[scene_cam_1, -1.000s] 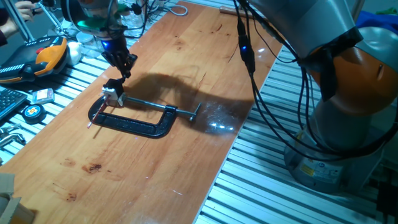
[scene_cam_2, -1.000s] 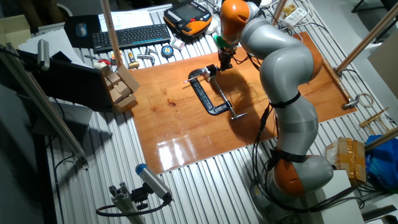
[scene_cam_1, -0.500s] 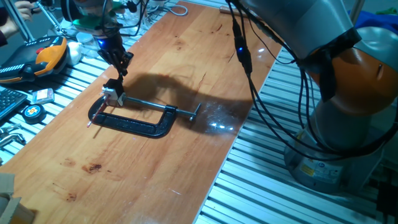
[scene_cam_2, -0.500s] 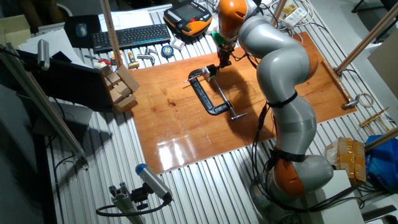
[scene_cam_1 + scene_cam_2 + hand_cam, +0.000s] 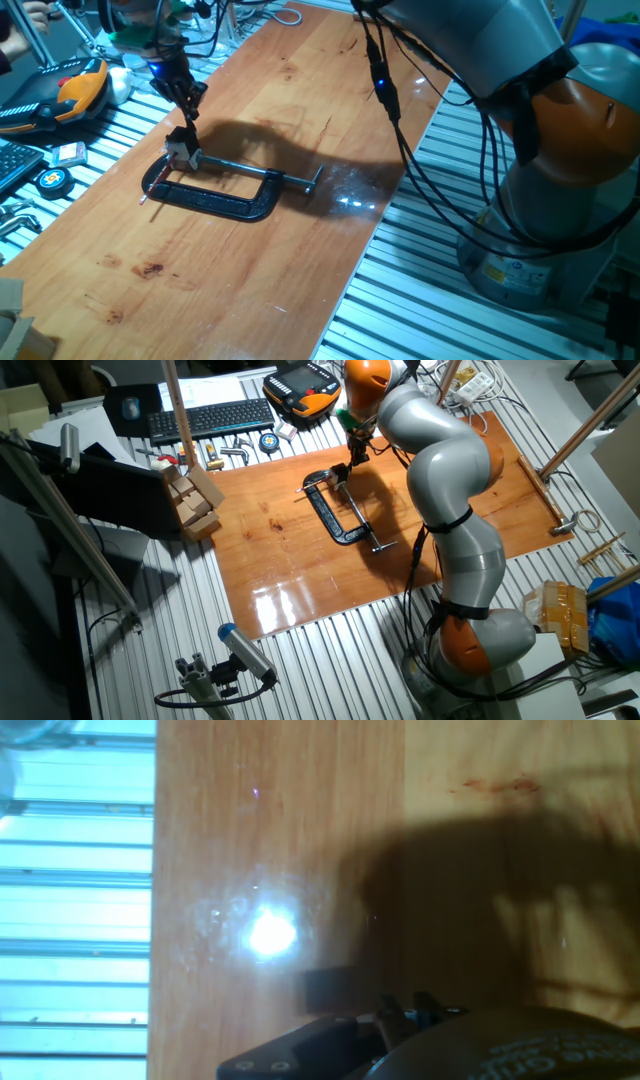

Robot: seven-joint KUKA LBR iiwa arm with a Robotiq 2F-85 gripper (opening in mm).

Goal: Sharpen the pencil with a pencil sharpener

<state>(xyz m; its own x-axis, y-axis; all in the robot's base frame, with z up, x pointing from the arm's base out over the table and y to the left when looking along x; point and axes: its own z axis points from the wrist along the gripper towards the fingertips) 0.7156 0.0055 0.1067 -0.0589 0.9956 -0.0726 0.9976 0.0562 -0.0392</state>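
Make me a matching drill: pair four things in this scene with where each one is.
Things:
1. black metal C-clamp
2. small silvery pencil sharpener
3. orange-and-black handheld controller
4. end effector

Places:
A. off the board, on the ribbed metal table
B. lying flat on the wooden board
C. in the air just above the sharpener
D. at the clamp's end away from its handle

Pairs: 1-B, 2-D, 3-A, 4-C

pincer (image 5: 187,103) | just above | pencil sharpener (image 5: 181,147)
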